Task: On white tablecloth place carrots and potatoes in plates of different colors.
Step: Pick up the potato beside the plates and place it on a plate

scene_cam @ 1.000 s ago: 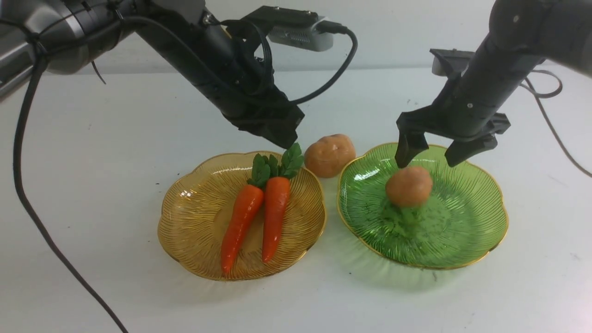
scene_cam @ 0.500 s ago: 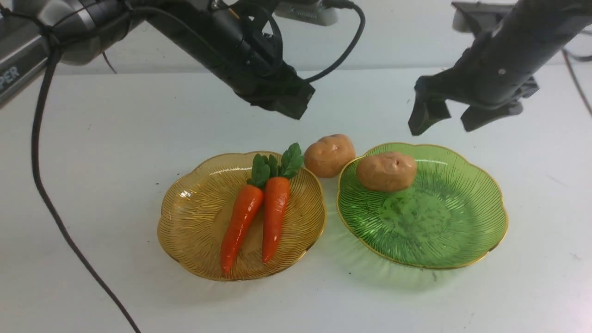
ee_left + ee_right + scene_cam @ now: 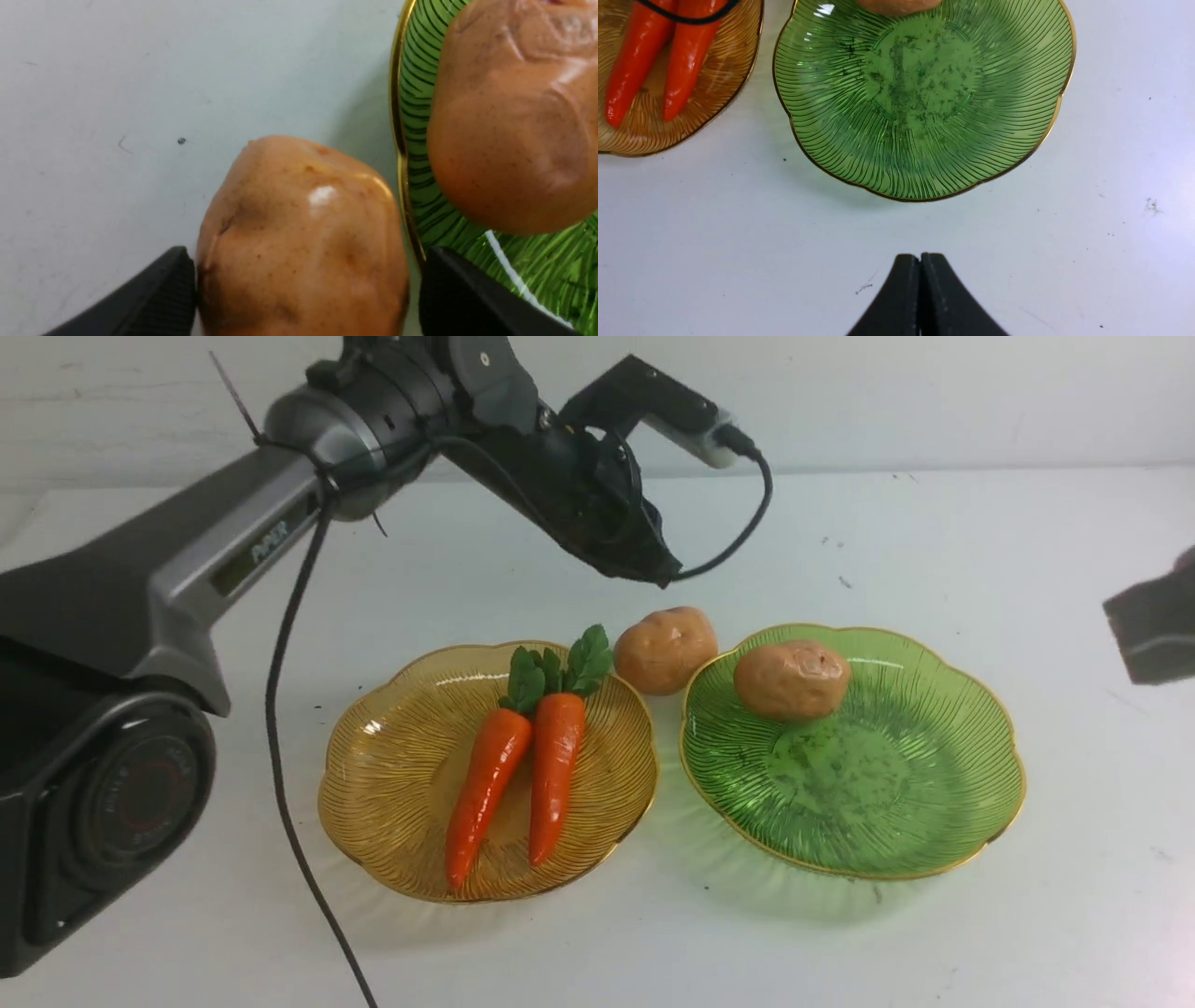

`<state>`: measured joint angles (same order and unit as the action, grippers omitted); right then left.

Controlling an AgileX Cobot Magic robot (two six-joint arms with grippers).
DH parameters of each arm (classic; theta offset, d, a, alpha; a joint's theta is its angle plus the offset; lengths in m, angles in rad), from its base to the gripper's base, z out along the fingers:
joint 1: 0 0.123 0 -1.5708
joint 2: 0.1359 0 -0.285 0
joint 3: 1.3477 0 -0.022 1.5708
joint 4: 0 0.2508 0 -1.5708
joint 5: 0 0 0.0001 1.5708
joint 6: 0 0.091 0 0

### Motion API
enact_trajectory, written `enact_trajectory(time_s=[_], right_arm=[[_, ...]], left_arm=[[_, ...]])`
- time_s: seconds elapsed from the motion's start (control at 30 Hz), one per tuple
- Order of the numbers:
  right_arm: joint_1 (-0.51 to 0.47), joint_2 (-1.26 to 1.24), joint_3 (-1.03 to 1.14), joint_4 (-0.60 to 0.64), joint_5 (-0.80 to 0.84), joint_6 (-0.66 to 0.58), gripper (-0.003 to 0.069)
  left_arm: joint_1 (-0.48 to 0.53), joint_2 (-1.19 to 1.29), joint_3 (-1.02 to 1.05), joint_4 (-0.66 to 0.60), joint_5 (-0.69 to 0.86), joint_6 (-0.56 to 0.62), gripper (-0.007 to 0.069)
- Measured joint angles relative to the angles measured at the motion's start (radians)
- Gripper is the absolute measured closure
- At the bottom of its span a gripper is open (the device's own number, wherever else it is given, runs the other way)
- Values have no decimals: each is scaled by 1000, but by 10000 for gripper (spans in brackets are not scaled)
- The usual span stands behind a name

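Note:
Two orange carrots (image 3: 485, 784) (image 3: 555, 765) lie side by side in the amber plate (image 3: 392, 775). One potato (image 3: 792, 679) rests in the green plate (image 3: 934, 775), near its far left rim. The other potato (image 3: 665, 649) sits on the white tablecloth (image 3: 934, 541) between the two plates' far edges. My left gripper (image 3: 658, 569) hangs just above and behind that loose potato (image 3: 299, 233). It is open, with one black finger (image 3: 163, 284) on each side of the potato. My right gripper (image 3: 920, 257) is shut and empty, over bare cloth on the near side of the green plate (image 3: 924, 140).
The left arm and its black cable (image 3: 289, 728) cross the left side of the table, the cable hanging in front of the amber plate's left. A dark part of the right arm (image 3: 1153, 625) shows at the right edge. The green plate's rim (image 3: 416, 116) is close beside the loose potato.
The right gripper let the potato go into the green plate, pulled away to the right and shut. The potato settled near the far rim. The left gripper moved from the carrot tops over the loose potato and opened.

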<state>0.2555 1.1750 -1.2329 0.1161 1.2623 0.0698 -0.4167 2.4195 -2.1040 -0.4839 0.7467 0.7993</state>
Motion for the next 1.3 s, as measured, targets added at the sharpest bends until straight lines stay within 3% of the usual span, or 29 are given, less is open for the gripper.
enact_trajectory(time_s=[0.47, 0.83, 0.97, 1.13, 1.3], right_arm=[[0, 0, 0, 0, 0, 0, 675], [0, 0, 0, 0, 0, -1, 675], [0, 0, 0, 0, 0, -2, 675], [0, 0, 0, 0, 0, -2, 675], [0, 0, 0, 4, 0, -2, 675]], left_arm=[[0, 8, -15, 2, 9, -12, 263], [0, -13, -182, 29, 149, -113, 267], [0, -76, -240, 25, 315, -215, 268], [-4, -134, -250, -4, 466, -257, 268], [-25, -151, -236, -52, 484, -266, 268]])
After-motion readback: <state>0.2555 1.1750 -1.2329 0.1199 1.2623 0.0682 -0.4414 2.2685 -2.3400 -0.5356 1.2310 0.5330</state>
